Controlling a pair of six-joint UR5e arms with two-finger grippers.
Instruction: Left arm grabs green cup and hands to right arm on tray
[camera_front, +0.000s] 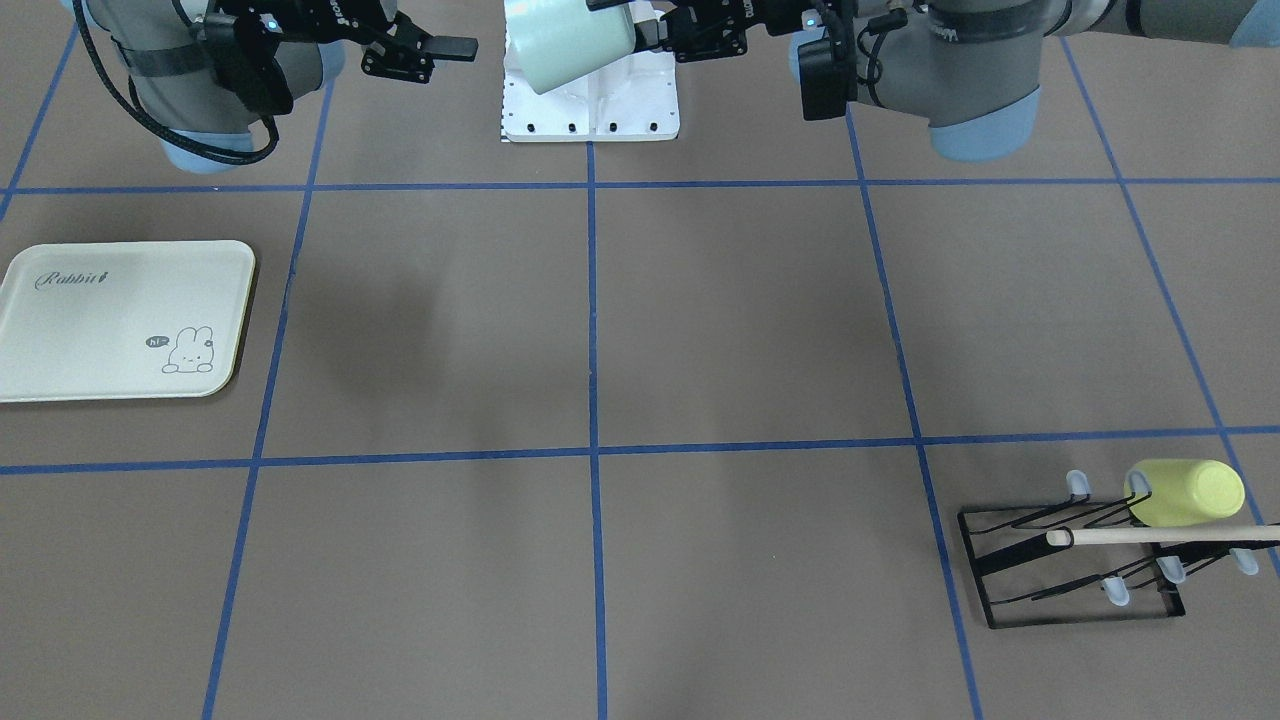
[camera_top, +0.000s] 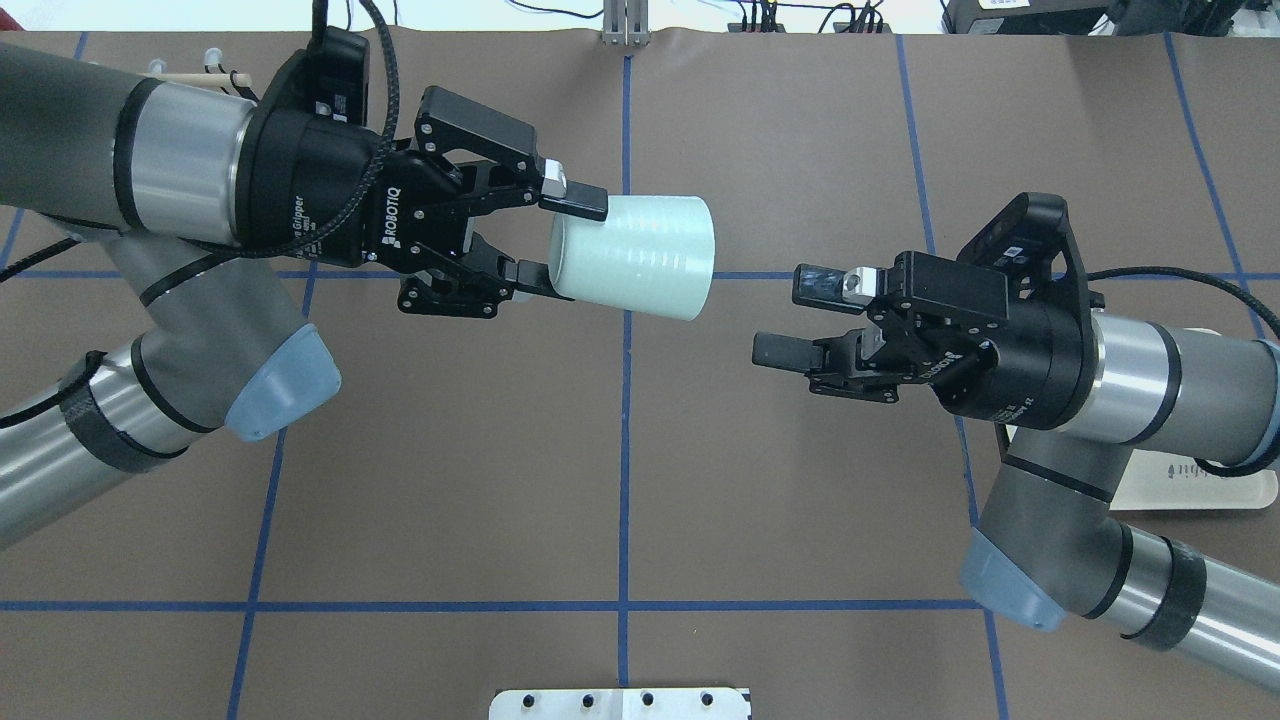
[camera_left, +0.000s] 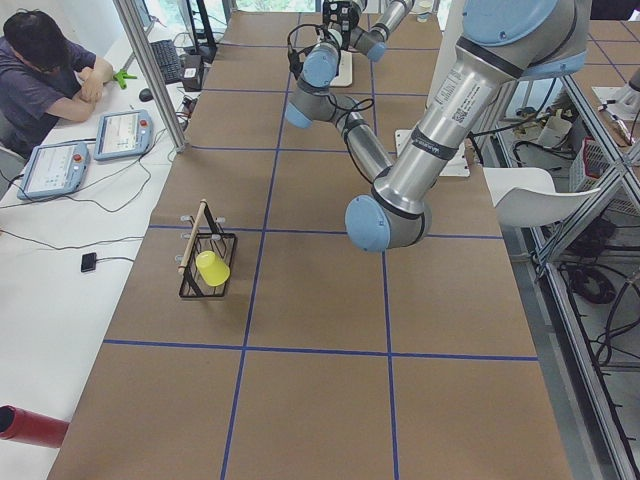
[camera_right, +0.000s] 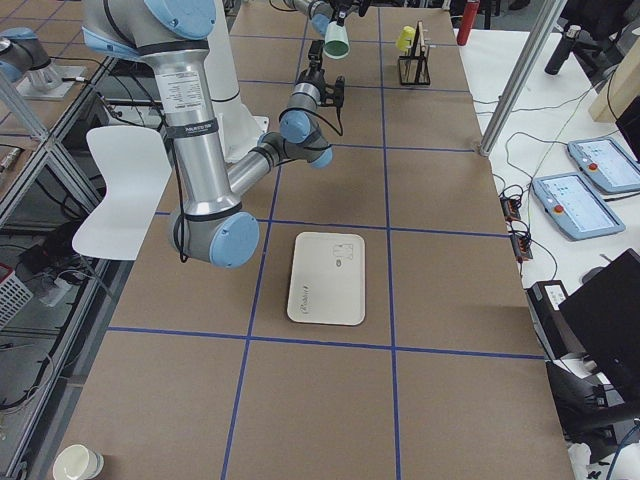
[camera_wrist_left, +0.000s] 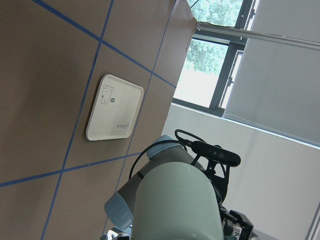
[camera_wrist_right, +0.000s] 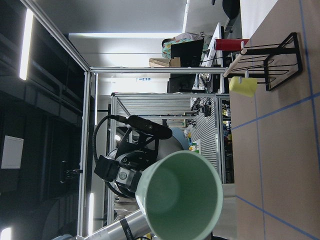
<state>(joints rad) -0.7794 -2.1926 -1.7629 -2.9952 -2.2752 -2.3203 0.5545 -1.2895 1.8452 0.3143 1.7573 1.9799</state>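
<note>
My left gripper (camera_top: 565, 245) is shut on the base end of the pale mint-green cup (camera_top: 635, 257) and holds it on its side in the air, mouth toward my right arm. The cup also shows in the front view (camera_front: 568, 42), the left wrist view (camera_wrist_left: 177, 205) and the right wrist view (camera_wrist_right: 182, 195), where its open mouth faces the camera. My right gripper (camera_top: 790, 317) is open and empty, a short gap from the cup's rim. The cream tray (camera_front: 120, 320) with the "Rabbit" script lies flat on the table on my right side, with nothing on it.
A black wire rack (camera_front: 1075, 560) with a wooden dowel holds a yellow-green cup (camera_front: 1188, 492) on my left side. A white mounting plate (camera_front: 600, 105) lies at the table edge near my base. An operator (camera_left: 45, 70) sits at a side desk.
</note>
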